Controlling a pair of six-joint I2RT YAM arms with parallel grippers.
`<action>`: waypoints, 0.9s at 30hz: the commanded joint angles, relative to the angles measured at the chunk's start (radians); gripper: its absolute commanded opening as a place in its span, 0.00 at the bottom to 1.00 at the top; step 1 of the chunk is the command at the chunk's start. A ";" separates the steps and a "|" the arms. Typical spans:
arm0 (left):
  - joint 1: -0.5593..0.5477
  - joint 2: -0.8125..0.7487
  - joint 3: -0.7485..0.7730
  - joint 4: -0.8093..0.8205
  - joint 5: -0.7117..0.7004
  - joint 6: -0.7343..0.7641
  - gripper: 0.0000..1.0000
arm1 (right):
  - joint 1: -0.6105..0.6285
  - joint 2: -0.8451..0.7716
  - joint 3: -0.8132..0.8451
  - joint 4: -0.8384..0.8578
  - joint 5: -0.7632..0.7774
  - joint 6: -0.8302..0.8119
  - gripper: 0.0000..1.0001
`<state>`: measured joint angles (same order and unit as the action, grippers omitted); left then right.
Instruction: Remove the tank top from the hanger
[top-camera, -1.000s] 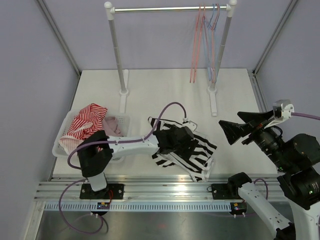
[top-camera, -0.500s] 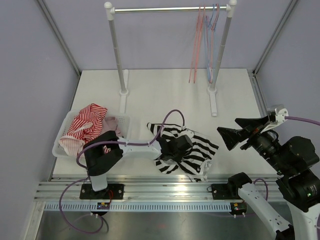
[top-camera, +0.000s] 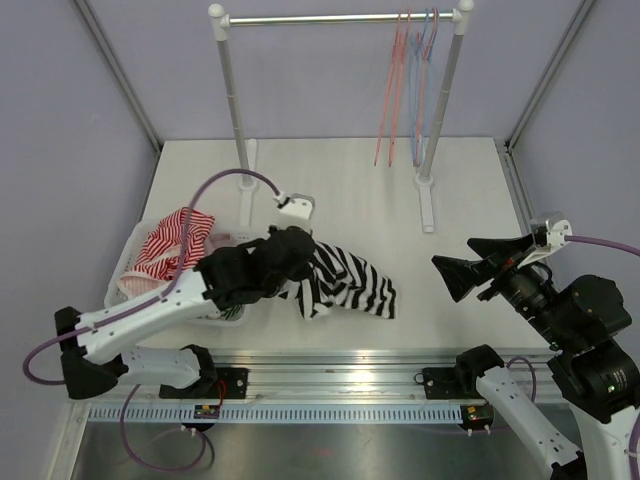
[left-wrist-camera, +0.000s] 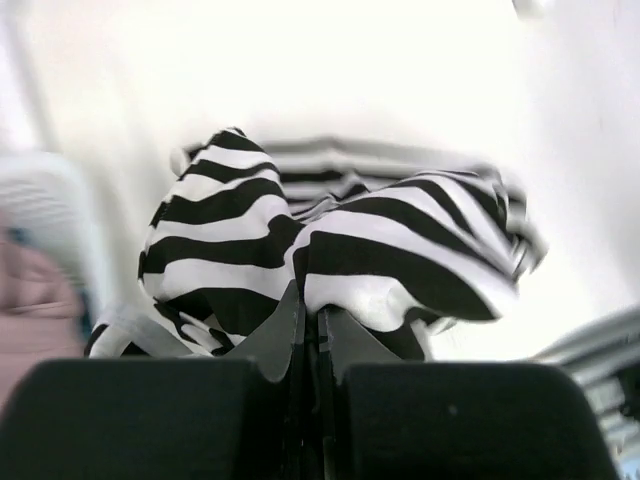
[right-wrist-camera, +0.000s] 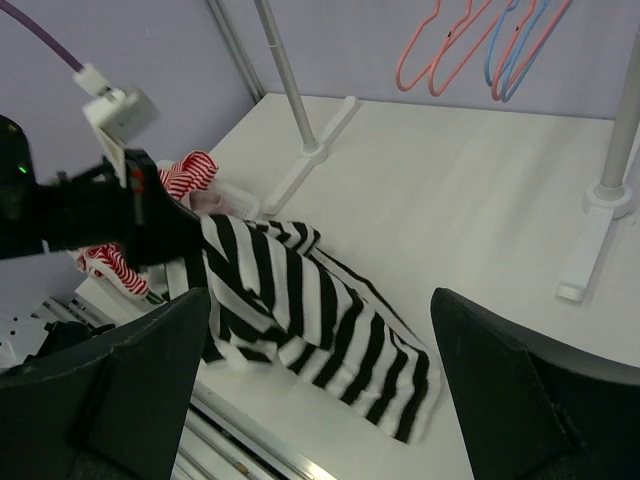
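The tank top (top-camera: 345, 282) is black-and-white striped. One end is lifted and the rest trails on the white table, right of the basket. My left gripper (top-camera: 297, 266) is shut on a bunched fold of it; in the left wrist view the fingers (left-wrist-camera: 283, 330) pinch the fabric (left-wrist-camera: 400, 250) tightly. No hanger shows in the garment. Pink and blue hangers (top-camera: 405, 85) hang bare on the rail at the back right. My right gripper (top-camera: 452, 276) hovers open off to the right, apart from the tank top (right-wrist-camera: 300, 290), with nothing between its fingers (right-wrist-camera: 130, 385).
A white basket (top-camera: 128, 252) at the left holds a red-and-white striped garment (top-camera: 170, 245) and a pink one (top-camera: 226, 246). The clothes rack stands on two posts (top-camera: 233, 100) (top-camera: 442, 95) with flat feet on the table. The metal rail (top-camera: 330, 378) runs along the near edge.
My left gripper closed on the tank top, lifted it and dragged it left toward the basket. The right gripper sank slightly and stayed open.
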<state>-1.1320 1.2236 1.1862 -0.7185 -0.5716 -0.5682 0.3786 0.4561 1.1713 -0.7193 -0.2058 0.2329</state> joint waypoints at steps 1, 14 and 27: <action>0.069 -0.102 0.102 -0.151 -0.163 0.033 0.00 | 0.000 -0.002 -0.005 0.067 -0.032 0.009 0.99; 0.314 -0.214 0.470 -0.349 -0.330 0.221 0.00 | 0.002 0.013 -0.010 0.090 -0.056 0.020 1.00; 0.684 -0.317 0.200 -0.363 -0.186 0.179 0.00 | 0.000 0.036 0.019 0.101 -0.092 0.006 0.99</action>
<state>-0.5339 0.8955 1.4731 -1.1313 -0.8528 -0.3916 0.3786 0.4675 1.1618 -0.6704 -0.2581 0.2428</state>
